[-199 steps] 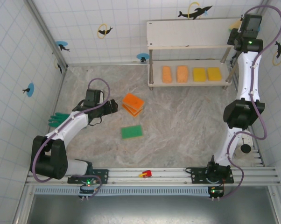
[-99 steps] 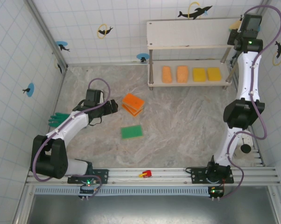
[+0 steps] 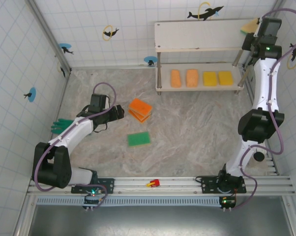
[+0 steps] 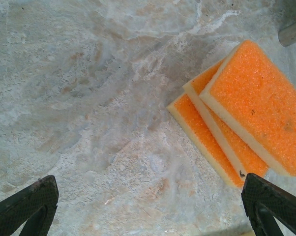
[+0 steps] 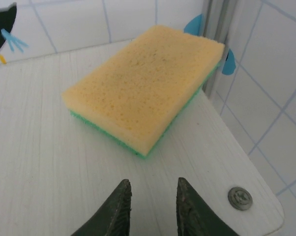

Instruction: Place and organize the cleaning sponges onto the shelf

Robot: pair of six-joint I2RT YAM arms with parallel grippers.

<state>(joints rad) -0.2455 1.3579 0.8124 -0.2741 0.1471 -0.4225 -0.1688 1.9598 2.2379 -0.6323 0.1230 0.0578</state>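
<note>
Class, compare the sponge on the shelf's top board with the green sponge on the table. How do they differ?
The top sponge shows a pale yellow face over a green layer; the table sponge shows a green face with a thin pale yellow edge. The top sponge sits at the shelf's right corner, the table sponge on the table. Both lie flat.

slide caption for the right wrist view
Yellow sponge with a green underside lies flat near a corner of the shelf; right tool slightly parted, empty.
</note>
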